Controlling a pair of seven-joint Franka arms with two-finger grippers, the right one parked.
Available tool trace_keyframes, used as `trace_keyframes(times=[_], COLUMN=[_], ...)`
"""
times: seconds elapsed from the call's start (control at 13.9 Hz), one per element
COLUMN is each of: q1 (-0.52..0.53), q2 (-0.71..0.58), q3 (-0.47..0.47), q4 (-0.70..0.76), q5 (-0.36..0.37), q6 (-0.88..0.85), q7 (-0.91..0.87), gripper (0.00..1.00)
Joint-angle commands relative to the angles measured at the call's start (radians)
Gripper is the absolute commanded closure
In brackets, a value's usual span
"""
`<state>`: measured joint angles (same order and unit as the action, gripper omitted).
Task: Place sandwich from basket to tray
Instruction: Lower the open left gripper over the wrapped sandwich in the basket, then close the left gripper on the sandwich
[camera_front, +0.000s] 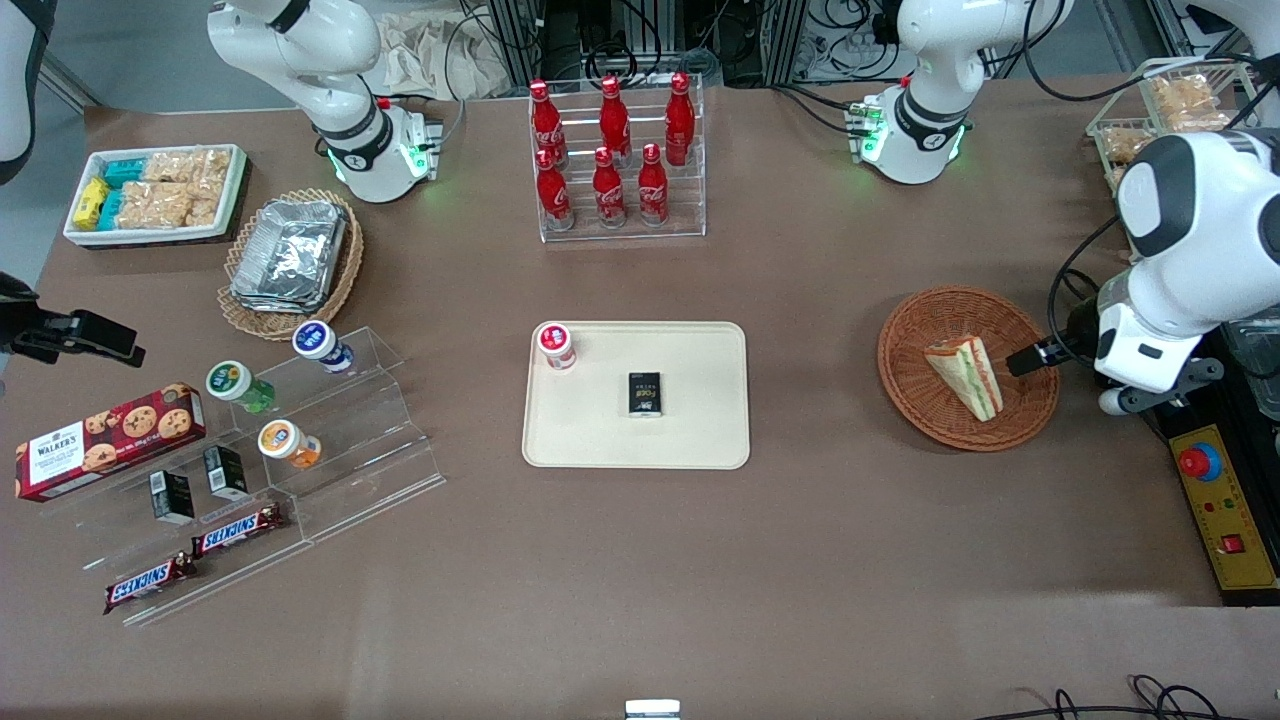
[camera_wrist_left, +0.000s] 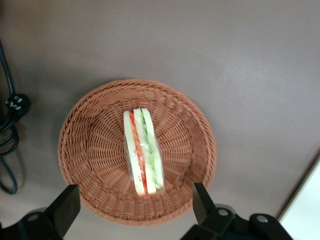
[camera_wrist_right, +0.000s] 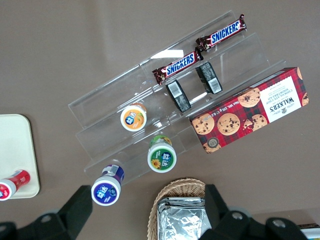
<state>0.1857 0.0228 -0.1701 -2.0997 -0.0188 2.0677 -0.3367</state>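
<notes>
Sandwich lies in round wicker basket. Gripper hovers above basket rim, fingers spread wide, empty. Tray holds red-capped bottle, small black box.

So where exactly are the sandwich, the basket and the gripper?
sandwich (camera_wrist_left: 143, 152), left wrist view, on its striped filling edge.
basket (camera_front: 925, 318), front view, on its woven rim.
gripper (camera_wrist_left: 132, 205), left wrist view, midway between its open fingertips, above the basket.

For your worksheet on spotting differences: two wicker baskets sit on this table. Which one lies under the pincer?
The reddish-brown basket holding the sandwich. The open pincer hangs above it; the paler basket holds foil packs.
</notes>
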Motion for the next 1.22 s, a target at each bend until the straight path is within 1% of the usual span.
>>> trace_keyframes(times=[0.0, 0.22, 0.5, 0.79, 0.94, 1.15], q1=[0.009, 0.009, 0.009, 0.009, 0.009, 0.009], q2=[-0.063, -0.047, -0.009, 0.058, 0.087, 0.112], q3=[-0.006, -0.006, -0.006, -0.006, -0.006, -0.006], q4=[-0.131, -0.170, -0.258, -0.284, -0.312, -0.345], q5=[0.007, 0.000, -0.003, -0.016, -0.018, -0.027], q6=[0.092, 0.149, 0.310, 0.386, 0.455, 0.522], q7=[-0.019, -0.028, -0.033, -0.031, -0.031, -0.033], gripper=[0.01, 0.00, 0.01, 0.00, 0.00, 0.00])
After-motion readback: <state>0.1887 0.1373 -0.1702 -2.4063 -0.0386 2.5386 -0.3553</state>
